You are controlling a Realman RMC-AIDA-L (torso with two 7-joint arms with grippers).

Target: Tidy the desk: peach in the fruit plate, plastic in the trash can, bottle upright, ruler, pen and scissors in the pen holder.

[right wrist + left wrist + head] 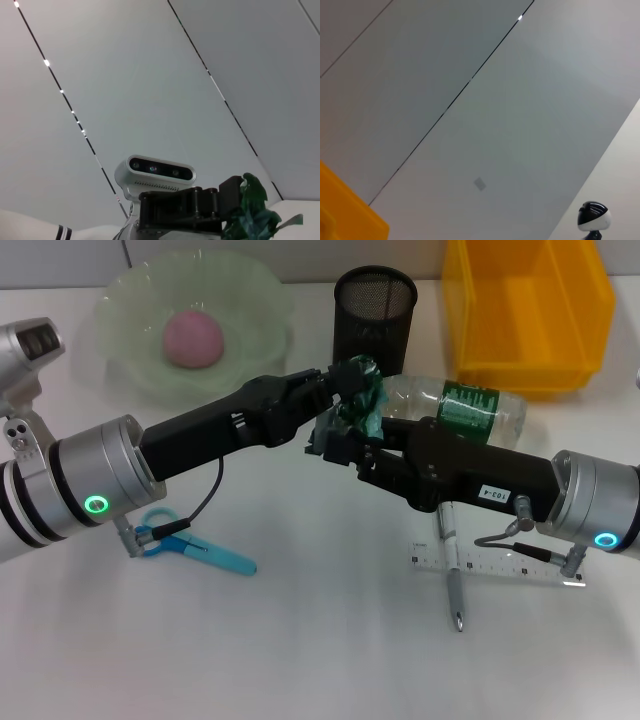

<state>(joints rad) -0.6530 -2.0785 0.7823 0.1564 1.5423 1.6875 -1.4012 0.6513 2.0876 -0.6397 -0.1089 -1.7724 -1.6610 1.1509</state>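
Mid-desk, in front of the pen holder (374, 310), the left gripper (345, 375) and right gripper (335, 445) both meet a crumpled green plastic wrapper (357, 405). At least one is clamped on it; whether both are, I cannot tell. It looks light, soft and crinkly, best pinched at a bunched fold.

Pale grey panelled ceiling (520, 110) — thin dark seams, small bright light spots (46, 63), white tabletop (300, 660)
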